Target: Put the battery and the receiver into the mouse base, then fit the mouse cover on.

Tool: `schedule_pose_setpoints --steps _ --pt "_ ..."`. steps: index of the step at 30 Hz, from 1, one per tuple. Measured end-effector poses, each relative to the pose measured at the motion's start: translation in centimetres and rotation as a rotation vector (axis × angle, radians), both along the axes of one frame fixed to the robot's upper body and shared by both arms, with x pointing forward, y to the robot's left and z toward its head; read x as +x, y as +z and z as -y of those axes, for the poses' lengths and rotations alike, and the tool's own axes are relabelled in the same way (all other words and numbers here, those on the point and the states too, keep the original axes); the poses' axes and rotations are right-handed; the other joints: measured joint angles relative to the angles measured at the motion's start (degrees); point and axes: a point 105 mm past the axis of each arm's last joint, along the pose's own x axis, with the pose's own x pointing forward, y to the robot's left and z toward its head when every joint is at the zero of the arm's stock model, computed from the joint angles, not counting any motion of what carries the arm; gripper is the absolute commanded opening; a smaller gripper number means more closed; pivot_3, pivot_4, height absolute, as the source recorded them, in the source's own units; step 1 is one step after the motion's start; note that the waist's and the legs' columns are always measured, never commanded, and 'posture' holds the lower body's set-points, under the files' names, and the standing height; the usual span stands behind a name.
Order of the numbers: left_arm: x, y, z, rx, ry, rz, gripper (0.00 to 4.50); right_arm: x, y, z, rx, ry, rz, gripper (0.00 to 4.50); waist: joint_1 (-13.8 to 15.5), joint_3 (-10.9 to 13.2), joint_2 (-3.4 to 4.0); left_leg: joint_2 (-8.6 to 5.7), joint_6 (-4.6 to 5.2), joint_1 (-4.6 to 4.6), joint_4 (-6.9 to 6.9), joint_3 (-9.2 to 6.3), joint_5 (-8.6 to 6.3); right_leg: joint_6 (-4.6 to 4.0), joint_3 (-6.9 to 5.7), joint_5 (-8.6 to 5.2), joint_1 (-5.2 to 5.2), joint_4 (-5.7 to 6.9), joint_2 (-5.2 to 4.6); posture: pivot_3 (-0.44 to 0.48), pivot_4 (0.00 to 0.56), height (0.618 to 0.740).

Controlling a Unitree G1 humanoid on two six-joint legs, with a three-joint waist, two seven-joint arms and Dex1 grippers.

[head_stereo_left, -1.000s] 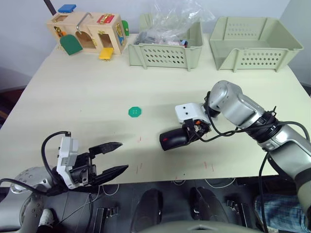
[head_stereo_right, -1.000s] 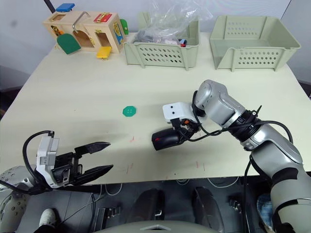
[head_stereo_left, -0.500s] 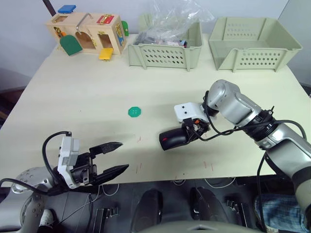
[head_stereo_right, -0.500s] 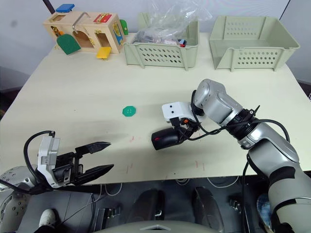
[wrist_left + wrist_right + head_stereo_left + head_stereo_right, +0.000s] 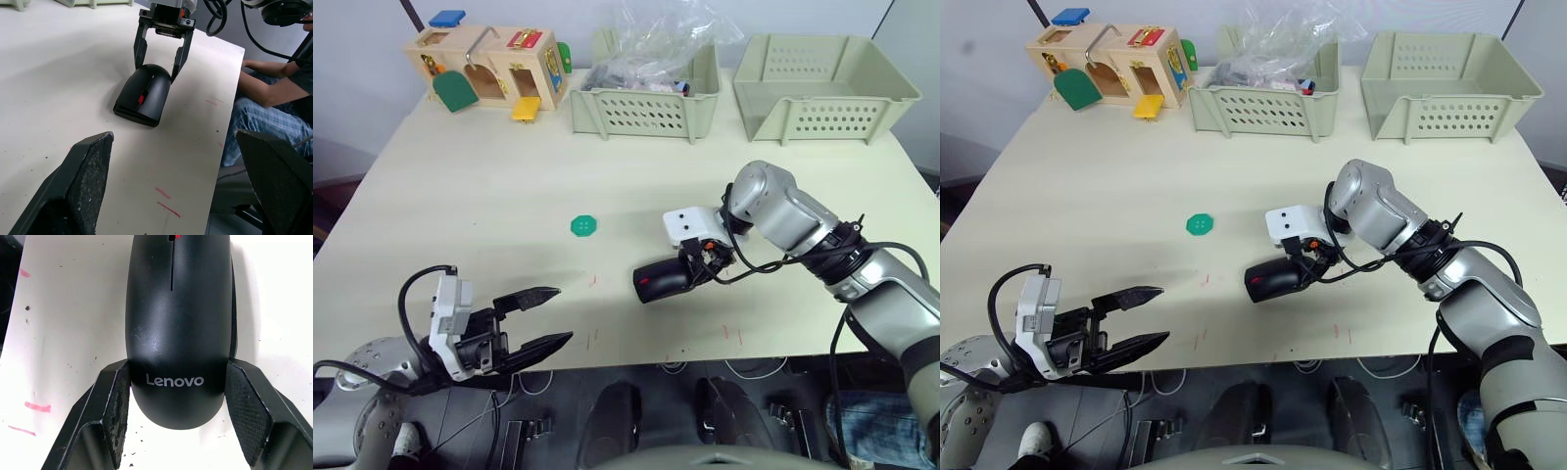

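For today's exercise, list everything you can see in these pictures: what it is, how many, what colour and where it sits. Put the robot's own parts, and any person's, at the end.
Table: one, cream, under everything.
Mouse: one, black with a red wheel, cover on, near the front edge, between the right gripper's fingers.
Round disc: one, green, mid-table, left of the mouse.
Wooden latch box: one, tan with coloured pieces, far left corner.
Baskets: two, pale green, along the far edge; the middle one holds a clear plastic bag, the right one looks bare inside.
Person: one, in jeans and a dark top, seated beside the table.
Left gripper: open, over the table's near left edge.
Right gripper: fingers on either side of the mouse's rear.
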Motion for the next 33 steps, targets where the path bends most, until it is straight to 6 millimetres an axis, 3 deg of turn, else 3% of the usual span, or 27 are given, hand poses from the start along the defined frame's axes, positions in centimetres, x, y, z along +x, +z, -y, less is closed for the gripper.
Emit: schedule_pose_setpoints --steps 9,10,11,22,33 --pt "0.0 0.0 0.0 0.0 -0.002 0.002 4.27 0.0 0.0 0.0 0.0 -0.002 -0.001 2.55 0.0 0.0 0.0 0.0 0.0 0.0 0.0 0.0 0.0 0.0 0.0 0.0 0.0 0.0 0.0 0.0 0.15 0.74" --pt "0.0 0.0 0.0 0.0 -0.002 0.002 4.27 0.0 0.0 0.0 0.001 -0.002 -0.001 3.3 0.0 0.0 0.0 0.0 0.0 0.0 0.0 -0.01 0.0 0.0 0.0 0.0 0.0 0.0 0.0 0.0 0.15 0.74" --pt "0.0 0.0 0.0 0.0 -0.003 0.002 4.27 0.0 0.1 0.0 0.003 -0.002 0.0 3.56 0.0 0.0 0.0 0.0 0.0 0.0 0.0 -0.01 0.0 0.0 0.0 0.0 0.0 0.0 0.0 0.0 0.15 0.74" --pt "0.0 0.0 0.1 -0.001 -0.007 0.003 4.27 0.0 0.3 -0.1 0.004 -0.011 0.021 3.56 0.0 0.0 0.01 0.01 -0.02 -0.05 -0.01 0.0 0.01 -0.03 -0.02 0.01 -0.02 -0.02 0.03 0.0 0.15 0.74" --pt "0.0 0.1 0.1 -0.002 -0.014 0.005 4.27 -1.8 3.9 -1.0 0.211 -0.034 -0.029 3.56 0.0 0.0 0.0 0.03 -0.02 -0.05 -0.01 -0.06 0.01 -0.03 -0.03 0.01 -0.01 -0.03 0.04 0.0 0.15 0.74"
